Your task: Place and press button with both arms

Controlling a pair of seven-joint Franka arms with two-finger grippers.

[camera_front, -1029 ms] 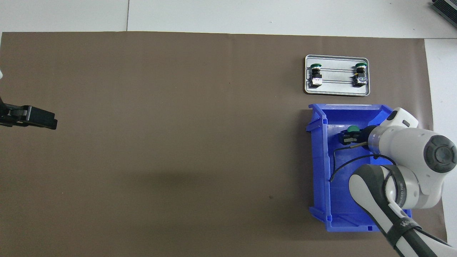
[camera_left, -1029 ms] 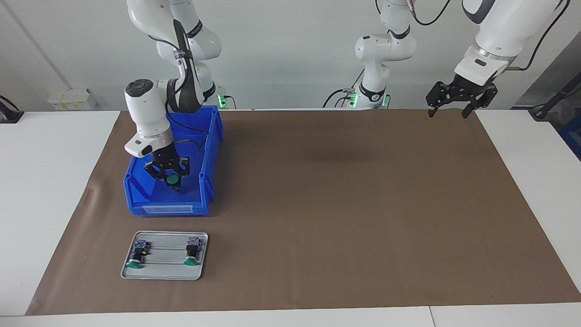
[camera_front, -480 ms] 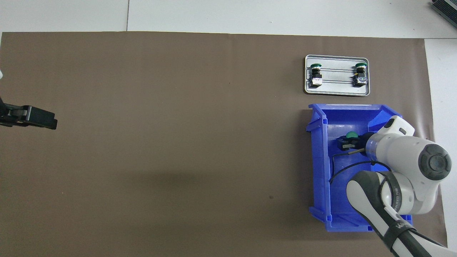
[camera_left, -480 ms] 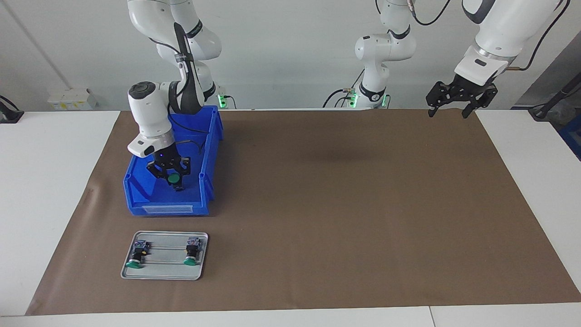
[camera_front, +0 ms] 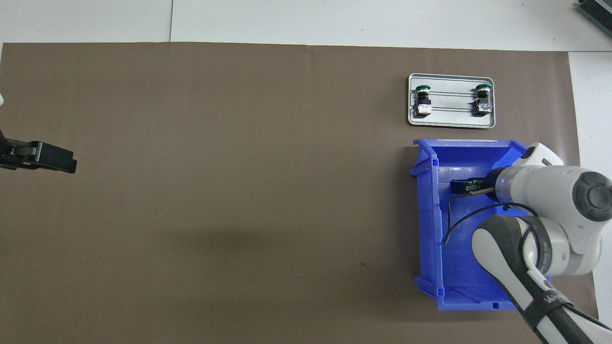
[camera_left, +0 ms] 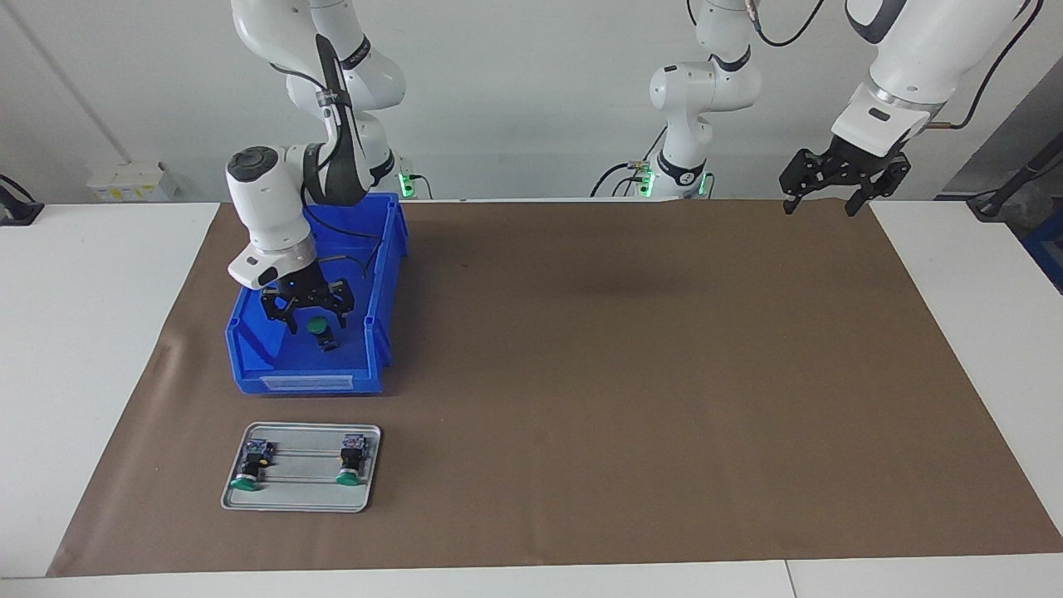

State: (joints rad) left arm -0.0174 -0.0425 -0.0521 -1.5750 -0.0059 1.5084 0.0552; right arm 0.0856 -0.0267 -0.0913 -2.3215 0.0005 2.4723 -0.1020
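A green-capped button [camera_left: 316,326] sits inside the blue bin [camera_left: 306,383], with my right gripper [camera_left: 318,318] just above it, open, one finger on each side of the cap. From overhead the right gripper [camera_front: 462,187] covers that button. Two more green buttons [camera_left: 245,480] [camera_left: 349,475] lie on the grey metal tray [camera_left: 301,498], which is farther from the robots than the bin. My left gripper [camera_left: 819,204] hangs open and waits in the air over the mat's edge at the left arm's end of the table.
The brown mat [camera_left: 631,374] covers most of the table. The bin [camera_front: 428,215] and the tray [camera_front: 452,123] stand side by side at the right arm's end. The right arm's black cable [camera_front: 454,224] loops down into the bin.
The right gripper has opened and let go of the green button, which now rests in the bin. Its wrist shifted slightly. The left arm has not moved.
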